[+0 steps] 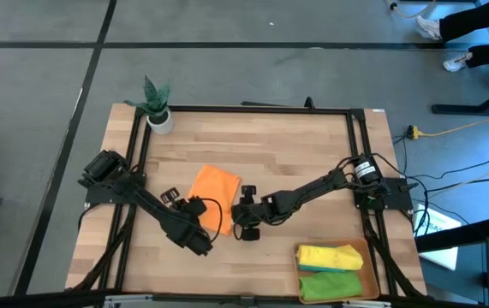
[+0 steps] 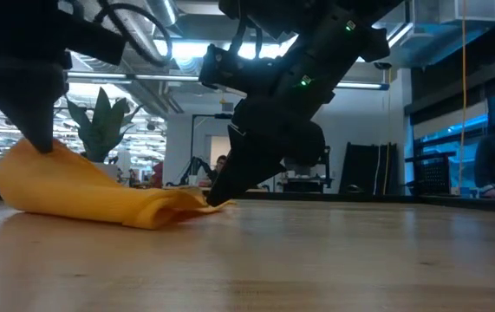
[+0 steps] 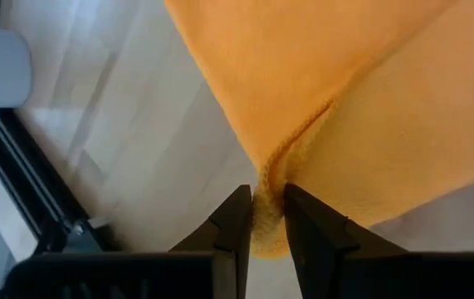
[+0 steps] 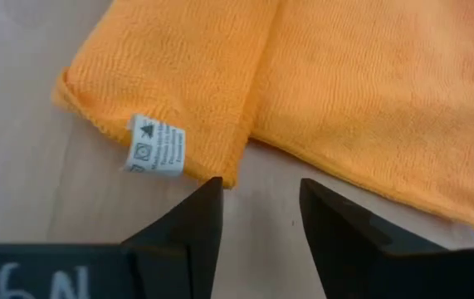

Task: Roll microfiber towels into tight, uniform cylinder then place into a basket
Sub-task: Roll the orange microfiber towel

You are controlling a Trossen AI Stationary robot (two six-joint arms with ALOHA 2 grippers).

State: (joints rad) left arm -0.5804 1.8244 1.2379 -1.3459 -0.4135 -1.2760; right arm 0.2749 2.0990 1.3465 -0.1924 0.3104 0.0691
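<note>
The orange towel (image 1: pixel 214 190) lies partly folded on the wooden table, with a white tag (image 4: pixel 155 145) on its folded edge. My left gripper (image 3: pixel 266 199) is at the towel's near left side (image 1: pixel 199 208) and is shut on it. My right gripper (image 4: pixel 257 195) stands open, tilted down over bare wood just short of the folded edge, at the towel's right side (image 1: pixel 239 212). I cannot tell whether it touches the cloth. The basket (image 1: pixel 371 261) at the near right holds a yellow roll (image 1: pixel 328 255) and a green roll (image 1: pixel 330 284). My left gripper pinches a puckered fold of the orange towel at its hemmed edge (image 3: pixel 267 178) between its two fingers, slanting down from above. That part is drawn up into a peak (image 2: pixel 37 154). The remaining cloth (image 2: pixel 134 206) lies slack on the table.
A small white plant pot (image 1: pixel 159 121) stands at the far left corner. A black frame rail (image 1: pixel 253 109) runs around the table. Bare wood shows in the middle and at the near left. People and furniture show in the room beyond.
</note>
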